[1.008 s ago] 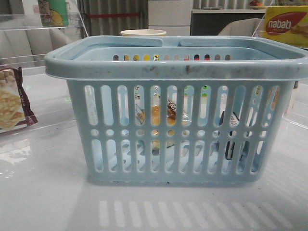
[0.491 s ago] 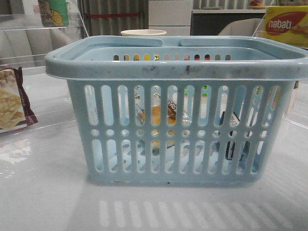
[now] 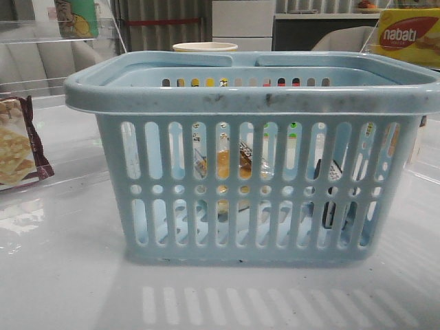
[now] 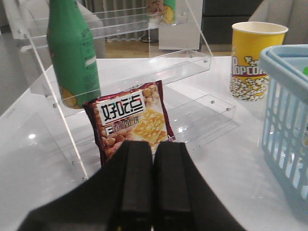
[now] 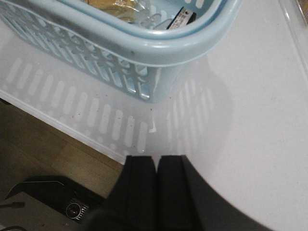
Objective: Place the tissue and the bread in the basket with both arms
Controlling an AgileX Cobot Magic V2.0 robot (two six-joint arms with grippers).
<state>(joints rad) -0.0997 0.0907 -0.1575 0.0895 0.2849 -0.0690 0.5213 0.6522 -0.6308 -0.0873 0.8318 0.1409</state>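
The light blue basket (image 3: 254, 165) stands in the middle of the white table. It also shows in the left wrist view (image 4: 288, 106) and the right wrist view (image 5: 159, 45). Through its slots I see the golden-orange bread (image 3: 223, 165) in clear wrap and the dark tissue pack (image 3: 331, 196), both inside. In the right wrist view the bread (image 5: 115, 5) and the tissue (image 5: 180, 17) lie inside the rim. My left gripper (image 4: 153, 147) is shut and empty, short of the cracker bag. My right gripper (image 5: 156, 160) is shut and empty over the table's front edge, beside the basket's corner.
A maroon-edged cracker bag (image 4: 130, 120) leans on a clear acrylic shelf (image 4: 144, 67) that holds a green bottle (image 4: 72, 53). A yellow popcorn cup (image 4: 252, 60) stands behind the basket. A yellow nabati box (image 3: 409, 34) sits far right. The floor (image 5: 43, 154) lies beyond the table edge.
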